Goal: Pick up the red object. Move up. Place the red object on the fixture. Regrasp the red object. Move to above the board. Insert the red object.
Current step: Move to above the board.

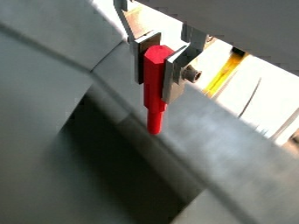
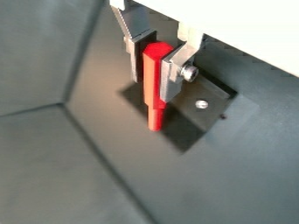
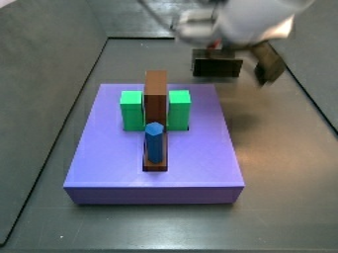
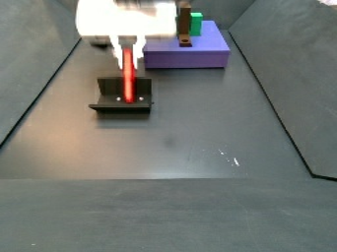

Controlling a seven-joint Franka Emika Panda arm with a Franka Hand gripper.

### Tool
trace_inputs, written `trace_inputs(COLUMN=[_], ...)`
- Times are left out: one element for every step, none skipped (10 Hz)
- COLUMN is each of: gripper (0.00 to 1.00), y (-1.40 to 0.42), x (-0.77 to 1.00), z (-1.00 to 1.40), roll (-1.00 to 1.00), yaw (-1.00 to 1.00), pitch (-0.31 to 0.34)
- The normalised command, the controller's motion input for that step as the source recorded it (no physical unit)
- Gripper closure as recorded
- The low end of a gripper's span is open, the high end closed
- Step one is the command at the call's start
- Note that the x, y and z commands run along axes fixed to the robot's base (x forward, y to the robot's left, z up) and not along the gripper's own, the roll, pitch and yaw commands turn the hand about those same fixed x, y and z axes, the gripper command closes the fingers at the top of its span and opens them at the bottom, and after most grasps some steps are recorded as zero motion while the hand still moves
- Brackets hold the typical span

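Note:
My gripper (image 1: 156,66) is shut on the red object (image 1: 155,87), a thin red peg held at a steep tilt by its upper part between the silver fingers; it shows the same way in the wrist view (image 2: 156,74). In a side view the gripper (image 4: 128,43) holds the red peg (image 4: 128,77) with its lower end at the dark fixture (image 4: 121,103). The fixture's plate with a screw lies under the peg (image 2: 198,109). In a side view the fixture (image 3: 216,67) is partly hidden by the blurred gripper (image 3: 238,35). The purple board (image 3: 158,148) lies apart.
On the board stand two green blocks (image 3: 132,109), a long brown slotted block (image 3: 156,104) and a blue upright peg (image 3: 154,141). The board also shows at the far end (image 4: 191,49). Dark sloped walls (image 1: 47,61) surround the floor.

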Motion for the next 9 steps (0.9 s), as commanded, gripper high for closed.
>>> trace_inputs(gripper=[1.00, 1.00, 1.00, 1.00, 1.00, 1.00, 1.00, 1.00, 1.00], y=[-0.01, 0.00, -0.02, -0.03, -0.02, -0.02, -0.02, -1.40, -1.40], x=[-0.03, -0.02, -0.01, -0.01, 0.00, 0.01, 0.02, -0.82, -0.84], z=[1.40, 1.40, 1.40, 1.40, 1.40, 0.67, 0.28, 0.26, 0.26], roll=[-0.10, -0.07, -0.02, -0.01, -0.02, -0.01, 0.01, -1.00, -1.00], yaw=[-0.02, -0.02, -0.02, -0.02, 0.00, 0.00, 0.02, -0.09, -0.09], pitch=[-0.012, 0.003, 0.039, 0.048, 0.058, 0.070, 0.079, 0.059, 0.051])
